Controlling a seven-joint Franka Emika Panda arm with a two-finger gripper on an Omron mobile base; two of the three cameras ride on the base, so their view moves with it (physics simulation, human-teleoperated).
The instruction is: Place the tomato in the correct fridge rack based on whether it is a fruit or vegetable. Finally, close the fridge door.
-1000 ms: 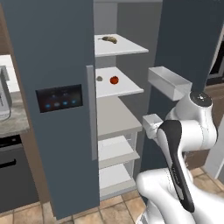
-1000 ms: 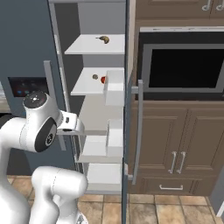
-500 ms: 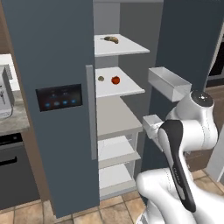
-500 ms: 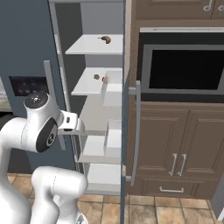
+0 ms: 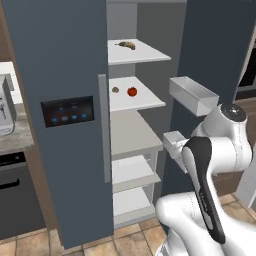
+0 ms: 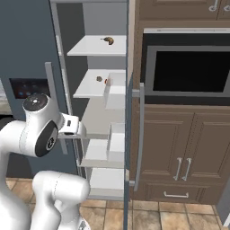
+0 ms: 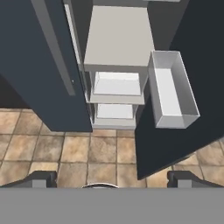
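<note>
We see the tomato (image 5: 132,91) resting on the fridge rack (image 5: 145,103), near a small brownish lump (image 5: 115,90). The fridge door (image 5: 210,45) stands open, a white bin (image 5: 192,95) on its inner side. Our jaws are released and empty, above the tiled floor (image 7: 100,148).

A yellow-brown banana-like item (image 5: 127,45) was seen lying on the topmost white shelf (image 5: 145,54) of the fridge. A small brownish lump (image 5: 115,90) was seen on the shelf below it. The matching slate door with a black blue-lit control panel (image 5: 67,111) was shut, and a long grey bar handle (image 5: 104,128) was mounted along its edge. A built-in black oven with a dark glass front (image 6: 186,72) was set above brown wooden cabinet doors (image 6: 179,148) with small metal handles. Tan stone floor tiles (image 7: 65,151) were laid before the fridge.
</note>
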